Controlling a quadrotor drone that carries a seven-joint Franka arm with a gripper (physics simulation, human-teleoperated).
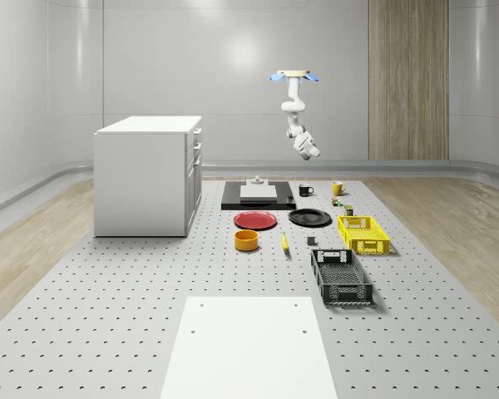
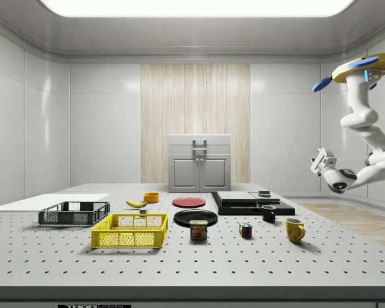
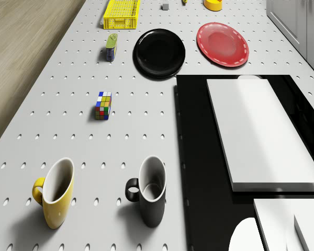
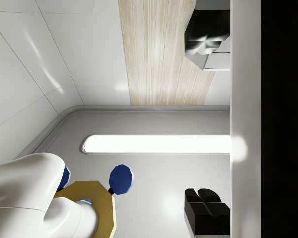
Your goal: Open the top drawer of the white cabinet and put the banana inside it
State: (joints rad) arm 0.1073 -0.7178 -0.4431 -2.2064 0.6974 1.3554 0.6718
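A grey perforated desk [image 1: 108,299] carries the white cabinet [image 1: 145,174], drawers shut. The banana [image 2: 136,203] lies beyond the cabinet's front, beside the orange bowl [image 2: 151,197]. The drone [image 1: 295,76] hovers above the black slab [image 1: 258,199], its tool [image 2: 322,162] open, empty.

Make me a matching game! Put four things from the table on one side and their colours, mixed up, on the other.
Things:
1. plate nearest the cabinet
2. basket beside the can
3. basket nearest the white mat
4. bowl

Colours:
A. black
B. orange
C. red
D. yellow

Pairs: 1-C, 2-D, 3-A, 4-B
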